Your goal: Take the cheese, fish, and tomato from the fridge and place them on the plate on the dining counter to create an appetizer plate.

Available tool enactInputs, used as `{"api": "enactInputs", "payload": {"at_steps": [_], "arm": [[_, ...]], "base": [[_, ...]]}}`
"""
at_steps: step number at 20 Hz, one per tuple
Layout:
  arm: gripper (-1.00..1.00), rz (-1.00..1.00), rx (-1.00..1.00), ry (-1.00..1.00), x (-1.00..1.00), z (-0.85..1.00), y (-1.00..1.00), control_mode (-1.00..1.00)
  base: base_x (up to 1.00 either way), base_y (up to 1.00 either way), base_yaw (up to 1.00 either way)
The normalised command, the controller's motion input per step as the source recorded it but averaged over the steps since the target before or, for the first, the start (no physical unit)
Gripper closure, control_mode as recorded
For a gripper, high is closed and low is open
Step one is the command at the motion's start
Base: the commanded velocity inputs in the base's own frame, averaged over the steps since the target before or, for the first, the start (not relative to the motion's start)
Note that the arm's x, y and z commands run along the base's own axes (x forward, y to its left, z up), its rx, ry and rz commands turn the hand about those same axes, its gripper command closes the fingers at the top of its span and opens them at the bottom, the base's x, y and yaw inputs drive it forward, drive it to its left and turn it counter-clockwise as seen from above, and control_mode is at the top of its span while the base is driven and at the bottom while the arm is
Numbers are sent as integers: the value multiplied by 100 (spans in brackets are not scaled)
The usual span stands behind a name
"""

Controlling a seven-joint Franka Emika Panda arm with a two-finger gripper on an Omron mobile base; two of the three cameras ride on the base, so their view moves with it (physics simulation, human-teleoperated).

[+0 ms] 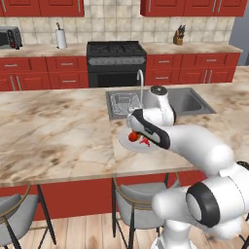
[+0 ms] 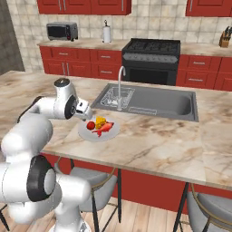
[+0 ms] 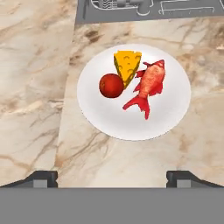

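1. The claw (image 3: 112,177) stands open and empty: in the hand view its two dark tips rise far apart near the bottom, with bare marbled counter between them, and they hold nothing.
2. It hangs over the dining counter (image 3: 35,87) just short of the plate (image 3: 131,122), on the plate's side away from the sink (image 3: 148,8), and touches none of the foods.
3. The plate, round and pale, lies flat on the dining counter, near the sink's front rim and apart from it.
4. The tomato (image 3: 111,85) sits on the plate, a glossy red ball on the side of the cheese away from the fish.
5. The cheese (image 3: 127,65), a yellow-orange wedge, lies on the plate toward the sink edge, its point turned toward the plate's middle; it touches the tomato on one side and the fish on the other.
6. The fish (image 3: 148,85), slim and red, lies on the plate beside the cheese, its tail fin reaching toward the claw side of the plate.
7. In the right base view the plate (image 2: 86,132) with tomato (image 2: 91,125), cheese (image 2: 100,121) and fish (image 2: 104,128) lies just past the hand, near the counter's front edge.
8. In the left base view the forearm crosses most of the plate (image 1: 127,144); the tomato (image 1: 133,137) shows beside it.
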Motion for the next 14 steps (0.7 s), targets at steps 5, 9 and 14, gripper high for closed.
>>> {"api": "enactInputs", "payload": {"at_steps": [5,9,14], "arm": [[-100,0,0,-33,-100,82,0,-100],[-100,0,-2,-35,-100,71,4,-100],[-100,0,-13,-29,-97,58,36,-100]], "base": [[0,0,0],[0,0,0],[0,0,0]]}}
